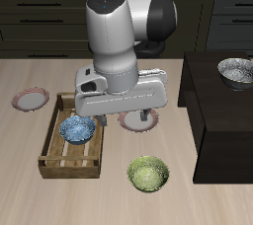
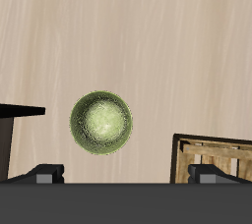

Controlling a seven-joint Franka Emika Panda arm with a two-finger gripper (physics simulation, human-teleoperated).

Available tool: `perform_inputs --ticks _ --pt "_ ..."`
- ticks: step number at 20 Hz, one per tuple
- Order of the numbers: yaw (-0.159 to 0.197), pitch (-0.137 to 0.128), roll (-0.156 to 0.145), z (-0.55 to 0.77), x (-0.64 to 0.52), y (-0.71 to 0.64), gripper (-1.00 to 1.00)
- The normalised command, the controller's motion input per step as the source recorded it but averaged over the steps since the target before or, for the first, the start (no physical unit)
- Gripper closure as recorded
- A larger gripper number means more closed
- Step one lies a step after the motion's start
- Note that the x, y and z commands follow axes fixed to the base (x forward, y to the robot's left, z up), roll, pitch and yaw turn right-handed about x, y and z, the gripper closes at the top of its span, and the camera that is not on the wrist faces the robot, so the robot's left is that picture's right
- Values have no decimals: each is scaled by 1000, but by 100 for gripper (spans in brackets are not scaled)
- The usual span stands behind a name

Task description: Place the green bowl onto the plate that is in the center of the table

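Nearest you, the green bowl [image 1: 148, 175] [image 2: 101, 122] sits empty on the table [image 1: 30, 189] [image 2: 148, 31], apart from the wooden crate [image 1: 71, 150] [image 2: 217, 157] holding one blue bowl [image 1: 76, 128]. Your gripper [image 1: 117, 96] hangs above, fingers spread, holding nothing. Two plates: the centre plate [image 1: 138, 120] right of the crate, another plate [image 1: 30, 100] left of it. One grey-white bowl [image 1: 236, 71] sits on the black table [image 1: 212, 120].

We see the plate [image 1: 137, 120] mostly hidden behind the arm [image 1: 124, 46], and the gripper [image 2: 126, 174] is in full view.
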Motion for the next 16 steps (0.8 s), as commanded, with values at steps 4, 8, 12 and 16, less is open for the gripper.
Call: perform_inputs --ticks 4,8,12,16 --pt "17 -17 -1 -240 138 22 -100" --pt "7 13 3 -190 96 17 -100" --pt "-15 15 -19 -227 108 -44 -100" --pt "-3 9 1 -174 77 -36 -100"
